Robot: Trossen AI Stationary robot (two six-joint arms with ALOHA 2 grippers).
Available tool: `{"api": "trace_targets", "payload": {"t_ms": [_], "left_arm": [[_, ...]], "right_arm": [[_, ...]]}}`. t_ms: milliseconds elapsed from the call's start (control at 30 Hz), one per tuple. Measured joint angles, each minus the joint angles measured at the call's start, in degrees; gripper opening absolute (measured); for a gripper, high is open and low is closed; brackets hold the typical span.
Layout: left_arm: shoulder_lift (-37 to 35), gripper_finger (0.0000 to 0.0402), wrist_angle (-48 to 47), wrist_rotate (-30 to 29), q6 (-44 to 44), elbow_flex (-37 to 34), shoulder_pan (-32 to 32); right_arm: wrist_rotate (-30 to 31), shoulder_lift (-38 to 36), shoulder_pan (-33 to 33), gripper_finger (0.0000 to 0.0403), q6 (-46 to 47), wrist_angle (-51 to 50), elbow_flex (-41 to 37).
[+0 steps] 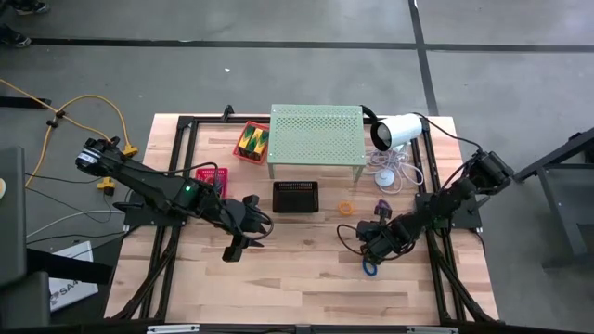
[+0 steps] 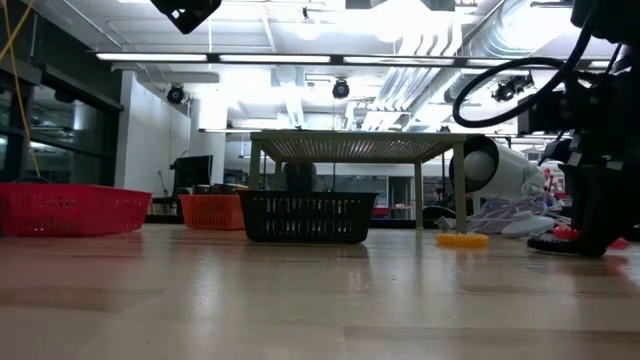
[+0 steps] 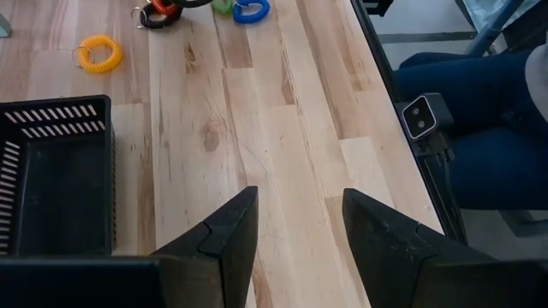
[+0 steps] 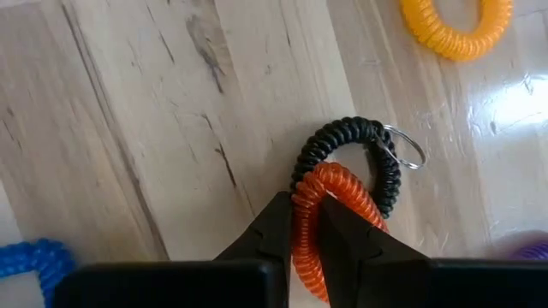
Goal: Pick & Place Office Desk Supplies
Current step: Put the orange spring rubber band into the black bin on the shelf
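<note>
Pale wood tabletop [image 1: 306, 278] carried a black basket [image 1: 296, 197] at centre. Your right gripper [image 4: 306, 224], off the basket's right side, pinched an orange coil loop [image 4: 330, 214] lying across a black coil [image 4: 368, 150], seemingly to lift it free. Your left gripper [image 3: 295, 235] waited left of the basket, fingers parted, holding nothing.

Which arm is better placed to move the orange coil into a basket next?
Right. The right gripper is shut on the orange coil; the left gripper hangs open and empty beside the black basket.
</note>
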Motion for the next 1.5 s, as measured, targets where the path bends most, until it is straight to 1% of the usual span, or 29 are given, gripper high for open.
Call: {"api": "trace_targets", "payload": {"t_ms": [133, 400, 600, 1500], "left_arm": [[0.01, 0.0166, 0.0, 0.0, 0.0, 0.0, 0.01], [0.0, 0.0166, 0.02, 0.0, 0.0, 0.0, 0.02], [-0.01, 0.0166, 0.02, 0.0, 0.0, 0.0, 0.01], [0.0, 0.0166, 0.04, 0.01, 0.0, 0.0, 0.01]], "right_arm": [[0.02, 0.0, 0.0, 0.0028, 0.0, 0.02, 0.02], [-0.02, 0.0, 0.0, 0.0072, 0.04, -0.11, 0.02], [-0.04, 0.0, 0.0, 0.0088, 0.07, -0.09, 0.02], [0.39, -2.05, 0.0, 0.0087, 0.07, -0.14, 0.02]]}}
